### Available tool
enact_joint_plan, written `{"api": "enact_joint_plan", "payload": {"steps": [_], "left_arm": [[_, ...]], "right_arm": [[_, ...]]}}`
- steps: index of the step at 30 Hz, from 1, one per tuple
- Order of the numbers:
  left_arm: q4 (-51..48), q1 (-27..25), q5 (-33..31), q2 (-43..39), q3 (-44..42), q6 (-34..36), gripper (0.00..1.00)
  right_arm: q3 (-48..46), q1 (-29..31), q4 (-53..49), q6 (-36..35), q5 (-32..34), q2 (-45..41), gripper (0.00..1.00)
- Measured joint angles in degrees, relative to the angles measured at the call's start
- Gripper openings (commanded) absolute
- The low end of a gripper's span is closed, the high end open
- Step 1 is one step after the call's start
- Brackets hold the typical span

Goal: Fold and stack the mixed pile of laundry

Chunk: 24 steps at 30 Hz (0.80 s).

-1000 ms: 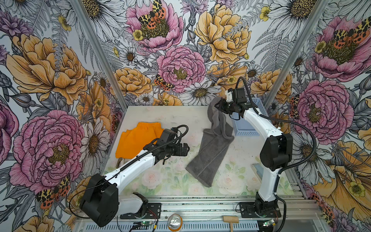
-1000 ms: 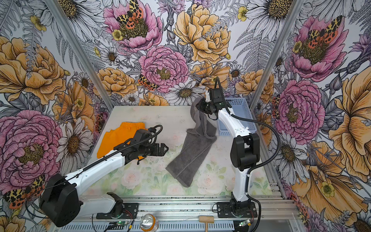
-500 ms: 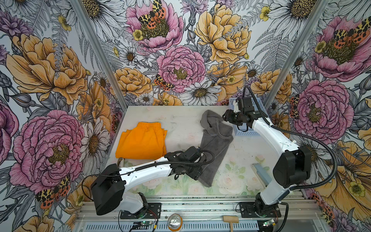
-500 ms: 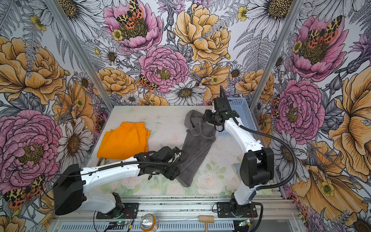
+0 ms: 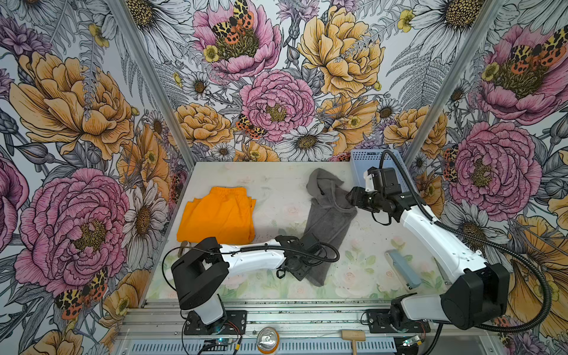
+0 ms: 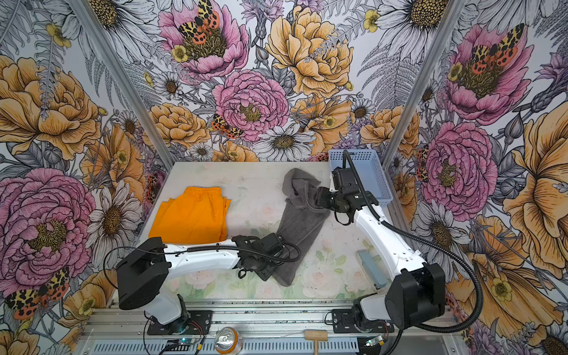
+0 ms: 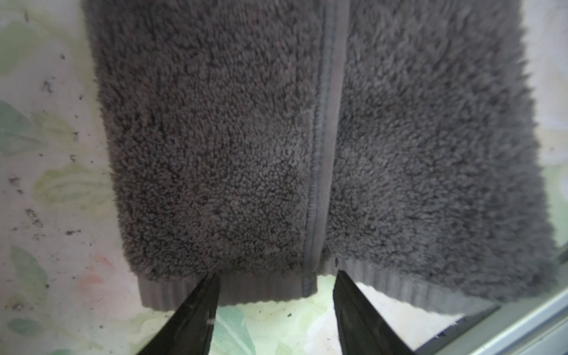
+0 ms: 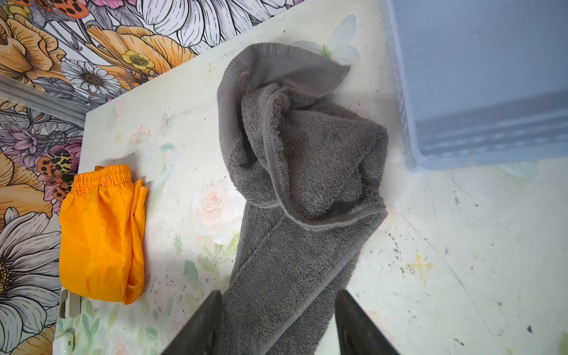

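There's the dark grey terry towel lying lengthwise down the middle of the worktop, near hem right between the parted, empty jaws of the left pincer, while the right pincer, likewise open, hovers over its bunched far end.

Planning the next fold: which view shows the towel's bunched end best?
The right wrist view: the towel sits mid-frame, its crumpled end and hem sharp. Both top views show most of the towel, but small. The left wrist view shows only its other, flat end.
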Motion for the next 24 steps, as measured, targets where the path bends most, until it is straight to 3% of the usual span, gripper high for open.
{"api": "enact_joint_plan", "payload": {"steps": [12, 15, 19, 24], "left_arm": [[0.07, 0.59, -0.46, 1.16, -0.02, 0.68, 0.20], [0.09, 1.40, -0.46, 0.98, -0.20, 0.85, 0.16], [0.07, 2.58, -0.22, -0.96, -0.90, 0.59, 0.00], [0.26, 5.27, 1.18, -4.74, -1.11, 0.74, 0.00]], "right_arm": [[0.04, 0.00, -0.02, 0.02, -0.02, -0.11, 0.61], [0.04, 0.00, -0.02, 0.04, -0.02, -0.11, 0.61], [0.02, 0.00, 0.00, 0.63, -0.13, -0.11, 0.61], [-2.21, 0.02, 1.16, 1.55, -1.01, -0.92, 0.61]]}}
